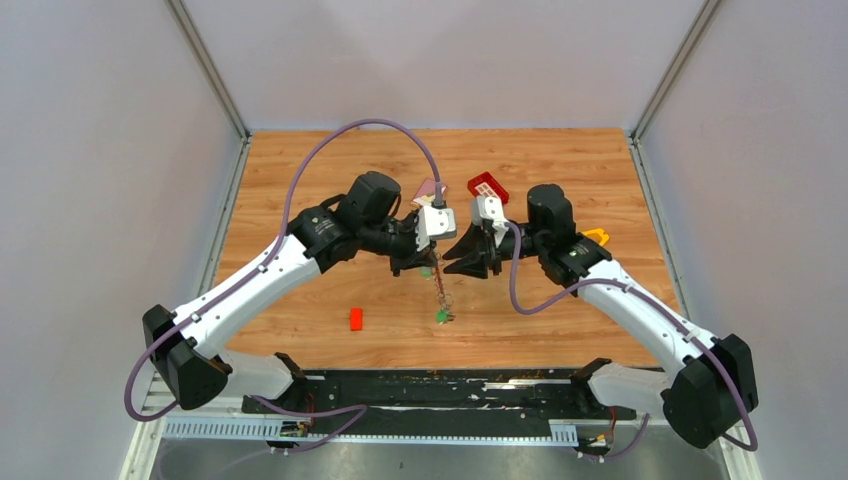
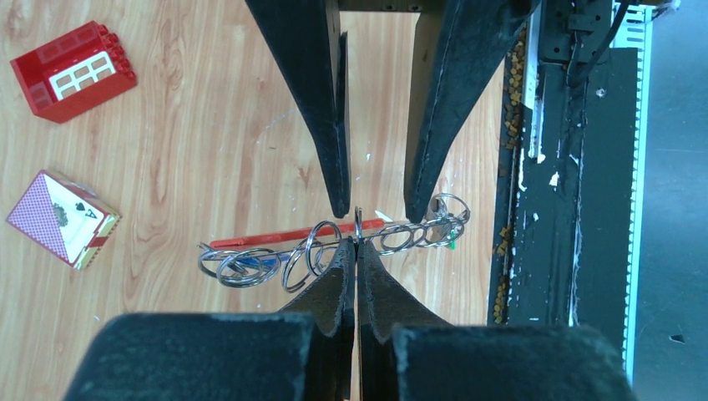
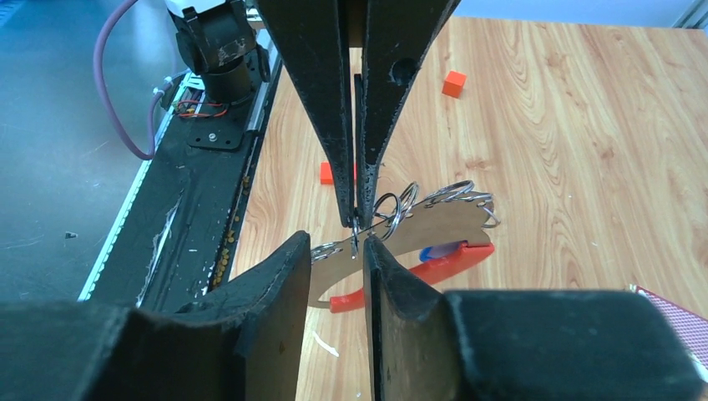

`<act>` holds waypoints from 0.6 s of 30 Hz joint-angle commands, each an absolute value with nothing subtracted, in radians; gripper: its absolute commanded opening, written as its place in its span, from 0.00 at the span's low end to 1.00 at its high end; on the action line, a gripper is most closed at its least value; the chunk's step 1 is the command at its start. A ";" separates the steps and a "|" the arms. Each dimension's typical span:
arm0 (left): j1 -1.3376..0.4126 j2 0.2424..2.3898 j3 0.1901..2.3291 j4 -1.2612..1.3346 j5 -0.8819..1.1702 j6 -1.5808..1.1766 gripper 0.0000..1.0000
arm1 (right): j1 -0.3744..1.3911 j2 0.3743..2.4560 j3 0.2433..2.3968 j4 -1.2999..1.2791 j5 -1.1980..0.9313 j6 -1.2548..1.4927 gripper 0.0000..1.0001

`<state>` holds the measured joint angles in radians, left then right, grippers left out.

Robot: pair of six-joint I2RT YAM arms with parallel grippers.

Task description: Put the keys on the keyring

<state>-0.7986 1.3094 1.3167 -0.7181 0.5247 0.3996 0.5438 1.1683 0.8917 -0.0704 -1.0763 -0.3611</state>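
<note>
The keyring (image 2: 392, 238), a chain of silver rings with a red arc (image 3: 422, 272), hangs above the table between the two arms. My left gripper (image 2: 356, 244) is shut on one of its rings. My right gripper (image 3: 336, 242) faces it, jaws apart, with that ring (image 3: 355, 238) hanging loosely in the gap near the right finger (image 3: 386, 280). A blue-headed key (image 3: 436, 251) sits among the rings. A green-headed key (image 1: 440, 316) dangles at the chain's lower end. From above, both grippers meet at mid-table, the left gripper (image 1: 425, 264) beside the right gripper (image 1: 460, 262).
A small red block (image 1: 356, 318) lies on the wood left of the hanging chain. A red gridded tray (image 1: 487, 187) and a playing-card box (image 1: 430, 188) sit behind the grippers. An orange cube (image 3: 453, 83) lies to the left and a yellow triangle frame (image 1: 597, 236) to the right.
</note>
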 commanded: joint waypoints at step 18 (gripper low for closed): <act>-0.804 1.290 1.318 -0.661 0.601 0.407 0.00 | 0.578 1.209 0.929 -0.038 -1.069 -0.347 0.00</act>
